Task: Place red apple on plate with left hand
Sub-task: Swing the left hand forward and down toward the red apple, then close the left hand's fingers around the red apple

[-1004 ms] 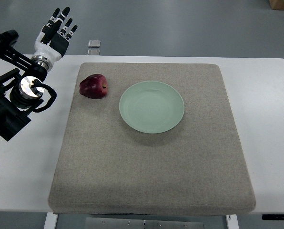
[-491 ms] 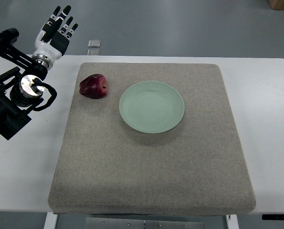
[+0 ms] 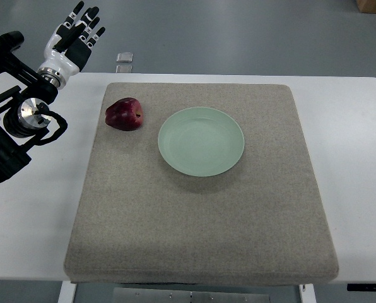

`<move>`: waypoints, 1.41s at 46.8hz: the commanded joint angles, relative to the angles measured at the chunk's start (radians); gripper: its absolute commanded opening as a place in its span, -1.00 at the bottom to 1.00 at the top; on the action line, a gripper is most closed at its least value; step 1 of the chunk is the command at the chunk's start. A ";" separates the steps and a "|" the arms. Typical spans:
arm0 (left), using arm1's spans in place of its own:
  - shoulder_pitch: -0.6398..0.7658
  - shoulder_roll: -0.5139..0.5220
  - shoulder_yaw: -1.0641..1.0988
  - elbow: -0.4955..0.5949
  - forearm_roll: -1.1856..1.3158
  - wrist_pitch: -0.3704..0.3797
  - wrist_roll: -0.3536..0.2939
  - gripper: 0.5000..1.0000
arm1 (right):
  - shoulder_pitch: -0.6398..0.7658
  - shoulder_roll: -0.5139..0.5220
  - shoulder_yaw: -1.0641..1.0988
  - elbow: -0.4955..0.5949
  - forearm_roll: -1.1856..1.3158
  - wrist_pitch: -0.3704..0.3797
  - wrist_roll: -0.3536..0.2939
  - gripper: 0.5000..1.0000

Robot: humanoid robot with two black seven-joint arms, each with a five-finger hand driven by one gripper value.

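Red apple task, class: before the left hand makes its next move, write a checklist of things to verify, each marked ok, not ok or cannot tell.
1. Red apple lies in the open on the grey mat: ok.
2. Plate holds nothing: ok.
3. Apple apart from plate, gap between them: ok.
4. Left hand holds nothing, fingers spread: ok.
5. Left hand over the apple: not ok, it is beyond the mat's far left corner.
6. Right hand clear of the path: cannot tell, out of view.

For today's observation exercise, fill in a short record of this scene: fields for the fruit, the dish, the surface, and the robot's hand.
fruit: red apple, on the mat, left of the plate, not touching it
dish: pale green plate, empty
surface: grey felt mat on a white table
hand: left hand, fingers spread, holding nothing, beyond the table's far left corner
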 commanded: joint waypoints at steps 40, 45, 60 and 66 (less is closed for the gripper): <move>-0.254 0.370 0.413 -0.388 0.645 -0.010 0.001 1.00 | 0.000 0.000 0.000 0.000 0.000 0.000 0.000 0.72; -0.260 0.369 0.426 -0.389 0.847 0.008 0.009 0.98 | 0.000 0.000 0.000 0.000 0.000 0.000 0.000 0.72; -0.312 0.353 0.569 -0.392 1.174 0.059 0.142 0.99 | 0.000 0.000 0.000 0.000 0.000 0.000 0.000 0.72; -0.343 0.344 0.609 -0.392 1.185 0.062 0.164 1.00 | 0.000 0.000 0.000 0.000 0.000 0.000 0.000 0.72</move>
